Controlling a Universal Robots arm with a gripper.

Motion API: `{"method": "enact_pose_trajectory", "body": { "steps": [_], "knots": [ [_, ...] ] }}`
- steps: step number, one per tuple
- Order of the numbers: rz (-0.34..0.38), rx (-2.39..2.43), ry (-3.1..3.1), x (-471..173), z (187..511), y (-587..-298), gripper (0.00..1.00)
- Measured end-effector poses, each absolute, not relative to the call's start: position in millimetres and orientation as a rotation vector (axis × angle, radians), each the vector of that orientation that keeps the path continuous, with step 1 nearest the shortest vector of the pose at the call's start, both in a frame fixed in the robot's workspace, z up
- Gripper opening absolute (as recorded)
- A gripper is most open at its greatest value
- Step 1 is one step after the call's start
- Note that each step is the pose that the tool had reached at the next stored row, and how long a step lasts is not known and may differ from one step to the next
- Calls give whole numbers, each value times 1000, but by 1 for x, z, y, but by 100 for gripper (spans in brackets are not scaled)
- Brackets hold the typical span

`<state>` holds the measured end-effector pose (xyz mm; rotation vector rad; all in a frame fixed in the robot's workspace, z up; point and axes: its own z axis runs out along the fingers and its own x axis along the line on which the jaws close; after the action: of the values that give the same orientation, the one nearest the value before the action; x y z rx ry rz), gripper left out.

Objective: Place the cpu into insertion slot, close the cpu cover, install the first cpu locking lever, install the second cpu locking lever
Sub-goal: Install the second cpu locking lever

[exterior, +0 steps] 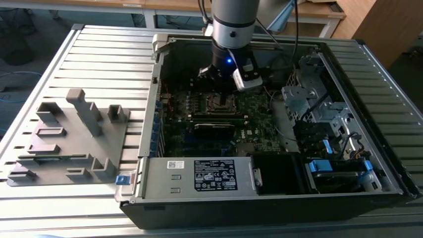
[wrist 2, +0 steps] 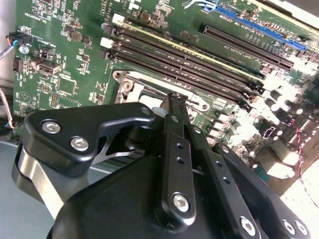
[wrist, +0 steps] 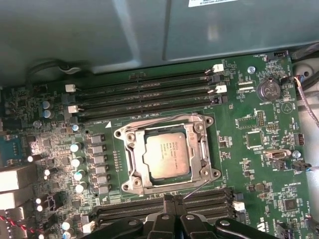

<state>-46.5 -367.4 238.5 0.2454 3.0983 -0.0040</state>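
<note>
One black gripper with slim metal fingers hangs low over the green motherboard inside the open grey computer case. Its fingers stand pressed together at the tips and hold nothing; they are just beside the edge of the socket, between it and a row of black memory slots.

In the first wrist view, the small square cpu with a dull grey metal top lies flat in the square insertion slot. The thin silver cpu cover frames it, closed down around the chip. A thin wire lever lies slanted near the gripper tips. More black memory slots run along the far side of the socket.

On the exterior view's left, a grey plastic fixture with upright blocks sits on the ribbed table, close beside the case.
</note>
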Motion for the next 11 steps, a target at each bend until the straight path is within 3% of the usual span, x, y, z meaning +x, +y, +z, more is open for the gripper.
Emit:
{"method": "enact_pose_trajectory", "body": {
  "steps": [11],
  "knots": [
    [-4,245,3098,-49,238,-367,11]
  ]
}}
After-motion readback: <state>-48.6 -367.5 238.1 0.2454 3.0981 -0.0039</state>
